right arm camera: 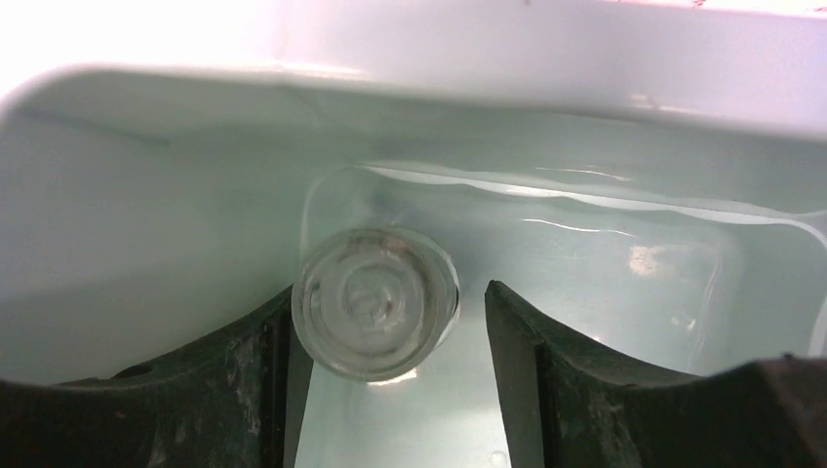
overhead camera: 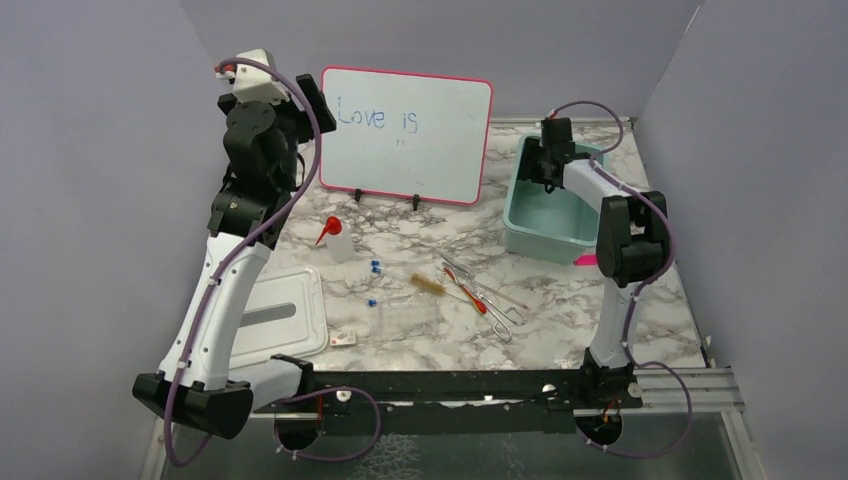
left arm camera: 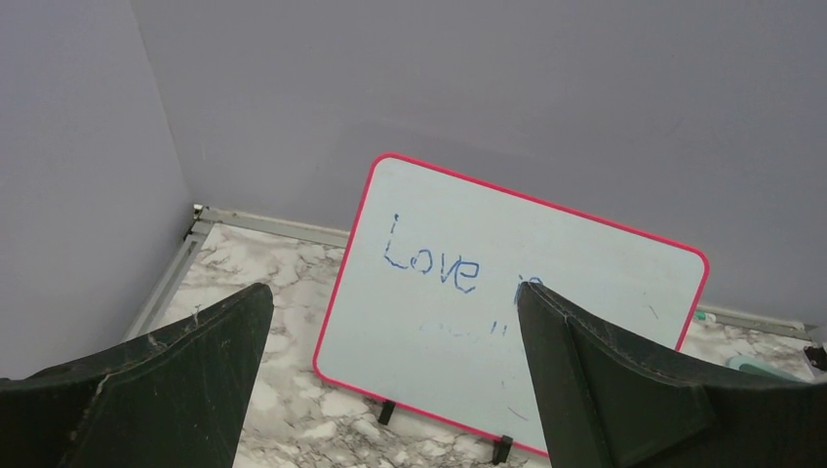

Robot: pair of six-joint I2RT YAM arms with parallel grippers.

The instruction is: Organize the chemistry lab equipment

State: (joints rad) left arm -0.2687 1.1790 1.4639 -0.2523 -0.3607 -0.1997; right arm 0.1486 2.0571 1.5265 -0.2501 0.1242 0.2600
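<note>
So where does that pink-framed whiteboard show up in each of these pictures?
Top external: the whiteboard stands at the back, left of centre.
Left wrist: mid-picture, between the left arm's open jaws.
Right wrist: not in it; only the teal bin and glass beaker.
Shared landmark: the marble table, in the top and left wrist views.

The pink-framed whiteboard standing at the back of the desk bears the only readable writing: "Love is", handwritten in blue marker across its upper left part. Fainter blue marks just below the words are too smudged to read.
</note>
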